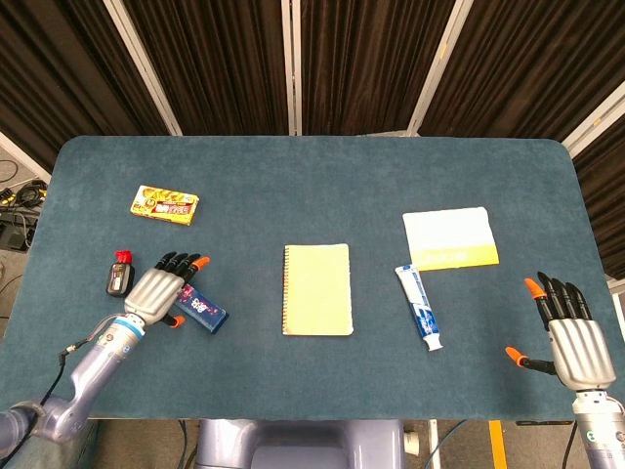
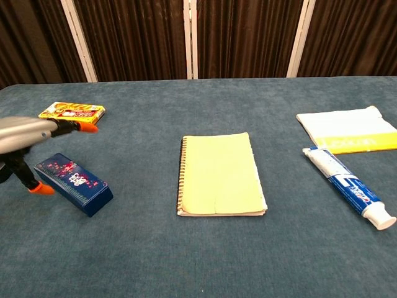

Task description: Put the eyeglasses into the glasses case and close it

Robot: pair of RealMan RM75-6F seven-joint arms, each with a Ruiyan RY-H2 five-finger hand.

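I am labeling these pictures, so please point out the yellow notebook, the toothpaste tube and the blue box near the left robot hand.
yellow notebook (image 1: 317, 290): head view, middle of its cover.
toothpaste tube (image 2: 346, 185): chest view, middle of its body.
blue box (image 2: 73, 184): chest view, its printed top face.
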